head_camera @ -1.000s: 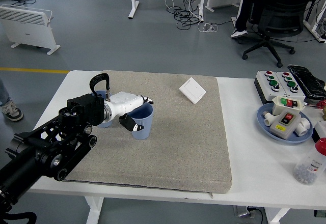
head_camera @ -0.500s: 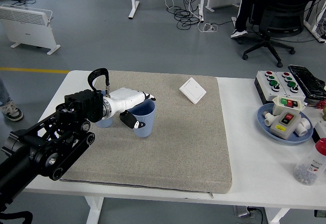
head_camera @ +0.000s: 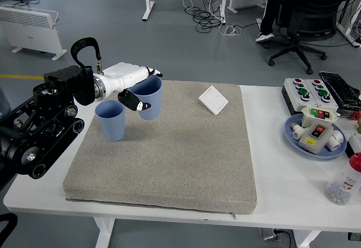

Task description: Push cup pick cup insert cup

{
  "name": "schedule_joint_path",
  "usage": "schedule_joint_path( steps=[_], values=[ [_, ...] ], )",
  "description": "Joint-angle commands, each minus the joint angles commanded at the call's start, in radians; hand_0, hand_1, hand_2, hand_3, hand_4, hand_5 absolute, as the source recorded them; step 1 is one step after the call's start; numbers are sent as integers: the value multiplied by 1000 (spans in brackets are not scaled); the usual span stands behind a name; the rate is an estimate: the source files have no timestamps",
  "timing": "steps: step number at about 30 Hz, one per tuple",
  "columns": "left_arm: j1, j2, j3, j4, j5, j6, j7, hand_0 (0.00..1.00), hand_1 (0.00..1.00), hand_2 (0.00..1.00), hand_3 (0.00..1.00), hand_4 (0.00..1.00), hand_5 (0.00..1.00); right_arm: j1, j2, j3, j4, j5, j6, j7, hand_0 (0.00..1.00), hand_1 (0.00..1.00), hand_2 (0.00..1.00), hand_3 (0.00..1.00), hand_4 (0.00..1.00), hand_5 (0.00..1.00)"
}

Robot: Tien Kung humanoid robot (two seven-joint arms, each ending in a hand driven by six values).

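Head view.

Left hand (head_camera: 134,87): white, five-fingered, on a black arm entering from the left edge. Fingers wrapped around the held blue cup (head_camera: 148,97), thumb across its near wall. Cup upright, rim up, lifted clear of the mat; it hangs just beside and slightly above the second cup, to that cup's right.

Standing blue cup (head_camera: 111,120): same colour and shape, upright, open, resting on the left part of the mat. Not touched by the hand.

Grey felt mat (head_camera: 186,152): large, rectangular, covers most of the white table (head_camera: 282,203).

White wall switch plate (head_camera: 213,100): flat, lying at an angle near the mat's far edge, well apart from both cups.

Push-button control box (head_camera: 309,92): white, with red and green buttons, on the table's far right.

Blue dish (head_camera: 293,132): round, near the right edge, holding white switch units with red, green and yellow parts.

Clear plastic bottle (head_camera: 343,183): red cap, small pale pellets inside, at the right edge nearer the front.

Black device (head_camera: 340,88): flat, partly cut off by the right edge; type unclear.

Background floor: white panel heater (head_camera: 32,27) at upper left, black office chair (head_camera: 302,22) at upper right with a person's legs (head_camera: 268,11) beside it, loose cables.
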Motion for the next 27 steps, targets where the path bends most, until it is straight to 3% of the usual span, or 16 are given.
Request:
schedule_joint_path(
  steps=[6, 12, 27],
  values=[
    [-31, 58, -36, 45, 5, -11, 4, 415, 424, 395, 431, 509, 2, 0, -1, 2, 0, 5, -2, 1, 696, 587, 611, 544, 108, 427],
    [-30, 84, -69, 89, 14, -15, 3, 415, 424, 395, 431, 509, 2, -1, 0, 4, 0, 3, -3, 1, 696, 587, 611, 544, 108, 427],
    [-24, 73, -38, 185, -11, -5, -8, 415, 421, 393, 429, 527, 2, -2, 3, 3, 0, 4, -2, 0, 696, 589, 612, 544, 108, 429]
  ],
)
